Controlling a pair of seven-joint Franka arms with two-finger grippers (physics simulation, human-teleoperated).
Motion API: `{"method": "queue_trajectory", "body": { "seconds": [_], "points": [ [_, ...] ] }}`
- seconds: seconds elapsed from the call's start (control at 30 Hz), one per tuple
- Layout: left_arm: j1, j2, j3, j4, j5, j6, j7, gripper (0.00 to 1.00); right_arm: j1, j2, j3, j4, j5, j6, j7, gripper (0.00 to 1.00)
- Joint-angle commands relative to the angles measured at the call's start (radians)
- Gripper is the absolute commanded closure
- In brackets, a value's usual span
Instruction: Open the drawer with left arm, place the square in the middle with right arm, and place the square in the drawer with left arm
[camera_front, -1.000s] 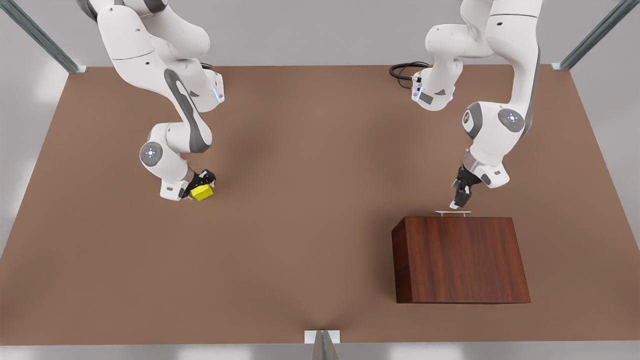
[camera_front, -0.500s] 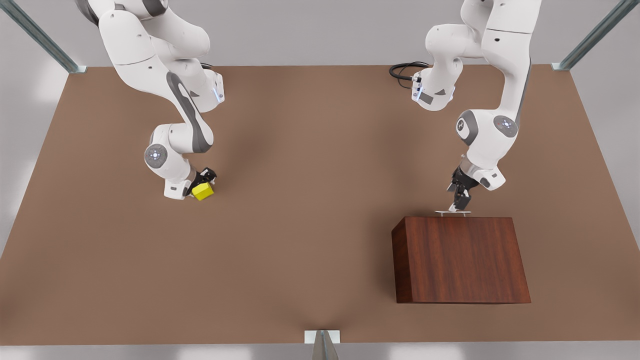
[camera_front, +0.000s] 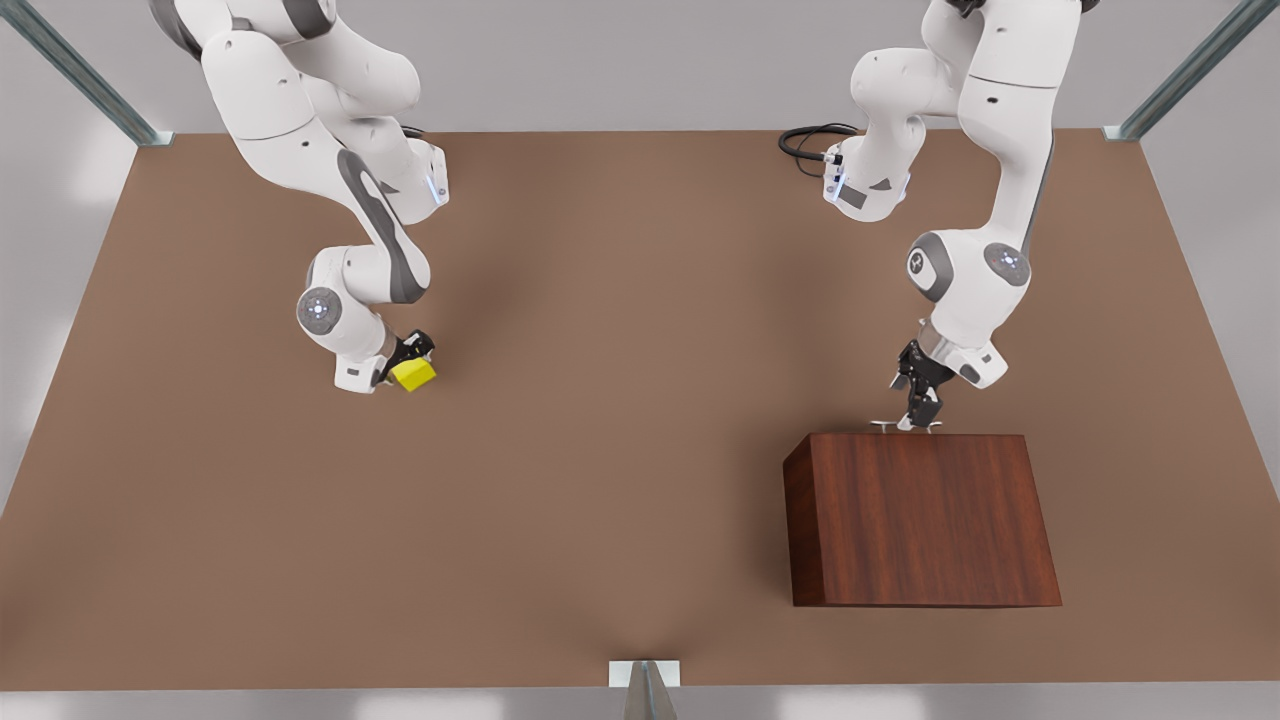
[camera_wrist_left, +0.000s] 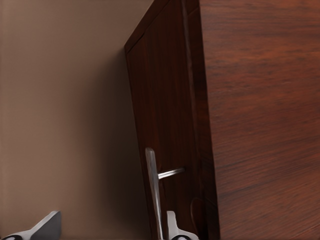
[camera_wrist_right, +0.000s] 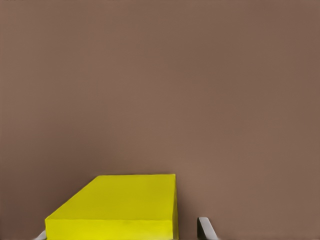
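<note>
- Fingers of the left gripper (camera_front: 918, 418) stand apart on either side of the handle (camera_front: 905, 425): in the left wrist view one fingertip (camera_wrist_left: 172, 226) sits between the silver bar (camera_wrist_left: 152, 192) and the drawer front, the other fingertip (camera_wrist_left: 45, 226) well out on the table side. The gap is wide, so the bar does not look clamped yet.
- That straddle is what the pull depends on, as I judge it. The bar's long axis runs 9-to-3 in the front view, along the cabinet's (camera_front: 920, 515) far edge, and the fingers cross it at a right angle. The drawer (camera_wrist_left: 165, 125) is shut, flush in the cabinet, and would slide out towards 12 o'clock, back at the arm's base.
- Once the fingers close, a straight draw along that line should do it; a skewed pull risks slipping off the slim bar.
- Farther off, at about 9 o'clock from the cabinet, the right gripper (camera_front: 405, 362) holds the square (camera_front: 414, 374), tilted, with the fingers narrowed onto its sides. In the right wrist view one fingertip (camera_wrist_right: 204, 227) sits just beside the yellow block (camera_wrist_right: 117, 207), with bare tabletop (camera_wrist_right: 160, 85) beyond.
- From that gripper the middle (camera_front: 610, 400) lies towards 3 o'clock, between the two arms, and the right arm is clearly the nearer one to it.
</note>
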Motion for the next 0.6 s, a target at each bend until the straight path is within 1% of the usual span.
{"method": "queue_trajectory", "body": {
  "seconds": [0.0,0.07,0.1,0.33,0.43,0.57],
  "points": [
    [0.000,0.001,0.000,0.000,-0.001,-0.001,0.000,0.00,0.000,-0.002,0.000,0.000,0.000,0.000,0.000,0.31],
    [-0.002,0.009,0.000,0.000,-0.001,-0.001,0.000,0.00,0.000,-0.002,0.002,0.000,0.000,0.000,0.003,0.46],
    [0.000,0.011,0.000,-0.002,-0.001,-0.001,0.000,0.00,0.000,-0.005,0.000,0.000,0.000,-0.002,0.003,0.49],
    [0.000,0.005,0.000,-0.009,0.001,-0.017,0.000,0.00,0.002,-0.020,0.002,0.023,0.000,-0.015,0.011,0.49],
    [0.000,-0.028,0.000,-0.032,-0.001,-0.053,-0.002,0.00,0.055,-0.038,0.006,0.083,-0.005,-0.034,0.011,0.49],
    [0.000,-0.029,0.002,-0.058,-0.002,-0.051,0.000,0.00,0.187,0.005,0.012,0.213,0.003,-0.049,0.032,0.48]
  ]
}}
